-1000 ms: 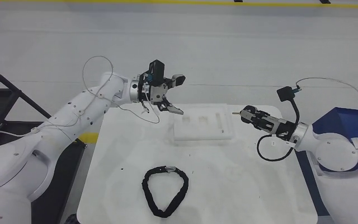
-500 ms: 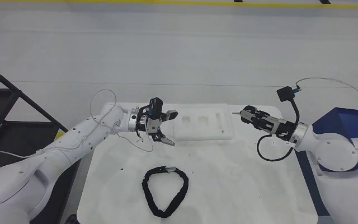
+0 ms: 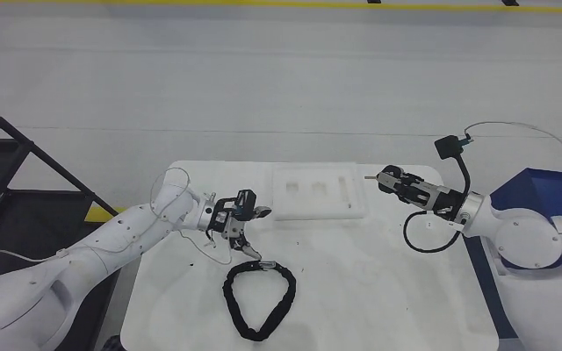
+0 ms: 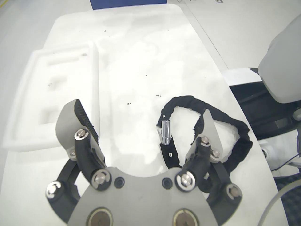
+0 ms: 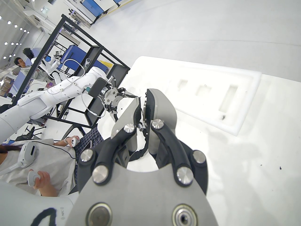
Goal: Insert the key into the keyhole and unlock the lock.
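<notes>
A black fabric-covered chain lock [image 3: 259,300] lies in a loop on the white table, its silver cylinder [image 3: 263,264] at the top of the loop. My left gripper [image 3: 256,232] is open just above and behind that cylinder. In the left wrist view the cylinder [image 4: 166,132] stands between the spread fingers of this gripper [image 4: 142,109], nearer one finger [image 4: 208,123], with no contact. Over the table's right side my right gripper [image 3: 382,176] is shut on the key [image 3: 367,175], whose thin tip pokes out toward the foam tray. In the right wrist view its jaws [image 5: 142,99] sit close together.
A white foam tray [image 3: 316,195] with several rectangular recesses sits at the back middle of the table [image 3: 386,281]. A black rack stands off the left edge. A blue bin is beyond the right edge.
My left arm has come down and toward the front, from above the tray's left corner to just over the lock's cylinder. The right arm and the key have stayed put.
</notes>
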Controlling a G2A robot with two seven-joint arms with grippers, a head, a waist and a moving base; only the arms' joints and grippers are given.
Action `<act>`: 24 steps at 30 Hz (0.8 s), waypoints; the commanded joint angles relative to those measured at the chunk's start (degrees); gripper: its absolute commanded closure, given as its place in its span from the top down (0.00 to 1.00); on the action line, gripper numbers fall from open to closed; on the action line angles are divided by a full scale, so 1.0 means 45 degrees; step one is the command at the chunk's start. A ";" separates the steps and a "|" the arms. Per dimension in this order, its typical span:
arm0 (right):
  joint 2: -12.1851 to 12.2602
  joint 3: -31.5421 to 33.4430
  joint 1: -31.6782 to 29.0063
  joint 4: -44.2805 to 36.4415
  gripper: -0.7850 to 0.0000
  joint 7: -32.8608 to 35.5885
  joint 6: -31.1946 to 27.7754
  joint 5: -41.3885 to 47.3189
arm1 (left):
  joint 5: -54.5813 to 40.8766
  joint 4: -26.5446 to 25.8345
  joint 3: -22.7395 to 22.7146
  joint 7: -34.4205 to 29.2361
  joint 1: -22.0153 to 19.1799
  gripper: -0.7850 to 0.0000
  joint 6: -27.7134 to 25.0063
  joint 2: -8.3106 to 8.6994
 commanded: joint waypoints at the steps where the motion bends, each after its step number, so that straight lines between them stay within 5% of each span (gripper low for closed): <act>1: 0.0000 0.0000 0.0000 0.0000 0.00 0.0000 0.0000 0.0000 | 0.0145 -0.0008 0.0023 -0.0196 0.0007 1.00 0.0000 0.0007; 5: 0.0000 0.0000 0.0000 0.0000 0.00 0.0000 0.0000 0.0000 | 0.0512 -0.0122 0.0023 -0.1731 0.0033 1.00 0.0000 -0.0021; 24: 0.0000 0.0000 0.0000 0.0000 0.00 0.0000 0.0000 0.0000 | 0.0391 -0.0261 -0.0139 -0.1850 0.0519 1.00 0.0698 0.0009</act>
